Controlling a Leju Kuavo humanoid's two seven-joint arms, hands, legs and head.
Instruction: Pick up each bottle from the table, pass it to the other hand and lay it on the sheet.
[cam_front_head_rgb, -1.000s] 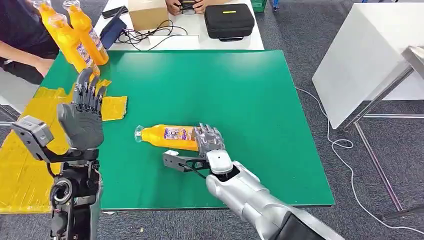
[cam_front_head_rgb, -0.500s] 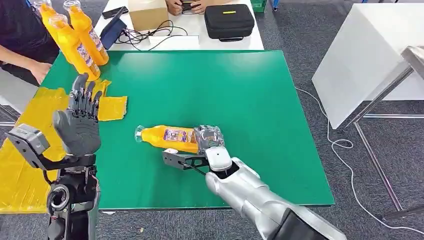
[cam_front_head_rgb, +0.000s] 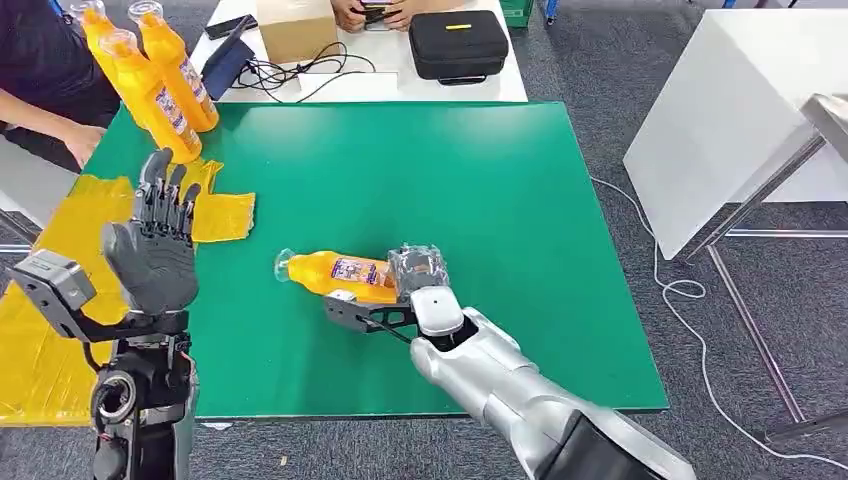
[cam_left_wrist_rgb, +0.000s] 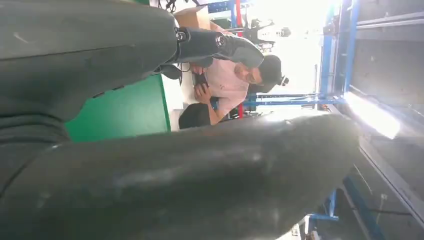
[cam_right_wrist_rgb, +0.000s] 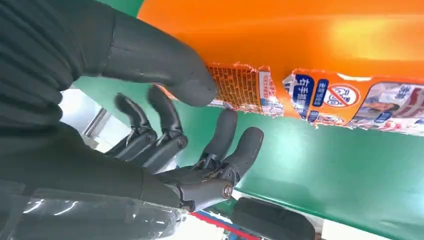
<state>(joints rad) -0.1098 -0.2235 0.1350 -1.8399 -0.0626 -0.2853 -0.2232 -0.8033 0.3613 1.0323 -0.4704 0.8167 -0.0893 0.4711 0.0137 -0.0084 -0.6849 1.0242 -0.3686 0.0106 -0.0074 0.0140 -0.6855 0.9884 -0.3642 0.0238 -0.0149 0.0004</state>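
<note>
An orange bottle (cam_front_head_rgb: 335, 275) with a printed label lies on its side on the green table (cam_front_head_rgb: 500, 180), cap pointing left. My right hand (cam_front_head_rgb: 418, 272) grips its base end. In the right wrist view the thumb (cam_right_wrist_rgb: 165, 62) presses on the bottle (cam_right_wrist_rgb: 320, 55) at the label, and the fingers (cam_right_wrist_rgb: 235, 145) curl up towards its underside. My left hand (cam_front_head_rgb: 150, 255) is raised above the table's left edge, fingers apart and pointing up, holding nothing. It hangs over the yellow sheet (cam_front_head_rgb: 55, 240). The left hand (cam_left_wrist_rgb: 150, 170) looms large and dark in its wrist view.
Three more orange bottles (cam_front_head_rgb: 150, 85) stand close together at the table's far left corner, beside a person's arm (cam_front_head_rgb: 60, 125). Behind the table are a cardboard box (cam_front_head_rgb: 295, 28), cables, a black case (cam_front_head_rgb: 458, 42) and another person's hands. A white table (cam_front_head_rgb: 740, 110) stands at right.
The right hand and the bottle have shifted slightly to the right and away from me. The left hand has sunk a little and drifted left.
</note>
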